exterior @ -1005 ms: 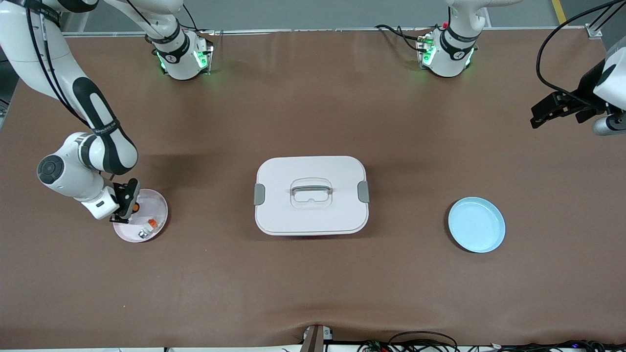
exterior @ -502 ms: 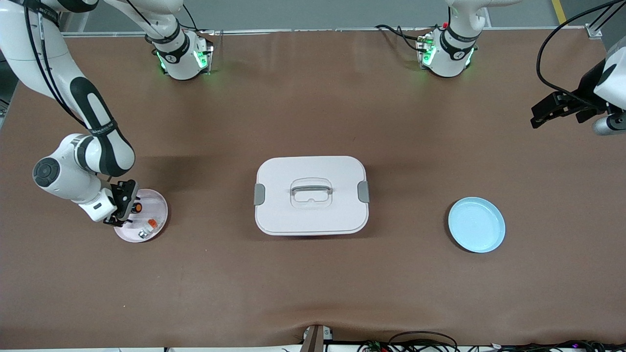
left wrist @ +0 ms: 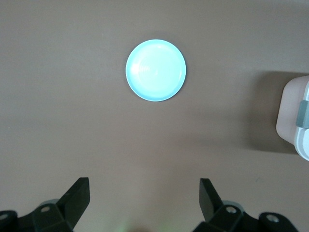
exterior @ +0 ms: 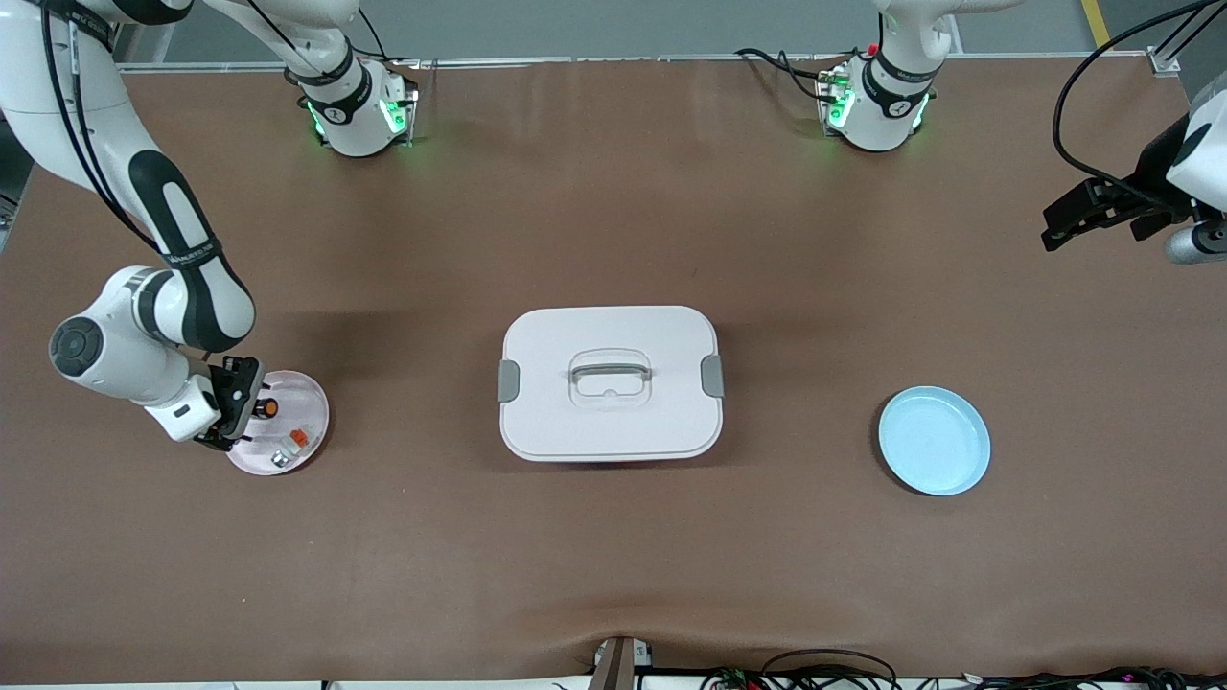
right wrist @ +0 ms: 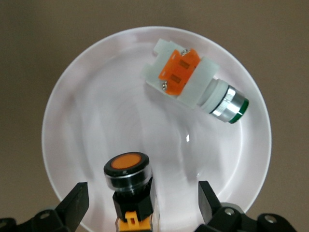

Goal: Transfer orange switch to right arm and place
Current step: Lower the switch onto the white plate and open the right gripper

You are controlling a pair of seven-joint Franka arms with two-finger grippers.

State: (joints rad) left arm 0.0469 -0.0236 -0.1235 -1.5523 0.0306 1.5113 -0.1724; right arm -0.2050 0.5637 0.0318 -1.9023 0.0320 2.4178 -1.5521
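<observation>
Since the orange switch (right wrist: 128,186) now sits on the pink plate (exterior: 312,398) beside the white-grey part (right wrist: 193,82), I judge placing done; right gripper (right wrist: 140,205) jaws released around it (untouching), left gripper (left wrist: 145,200) waiting, jaws released, high in the air.

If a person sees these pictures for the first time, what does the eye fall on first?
First, the big white lidded box at the table's middle. Next, the right gripper at the right arm's end, jaws open around the orange switch, which lies in a pink plate beside a white-grey switch part. Toward the left arm's end lies a light blue plate, with the left gripper waiting open in the air.
</observation>
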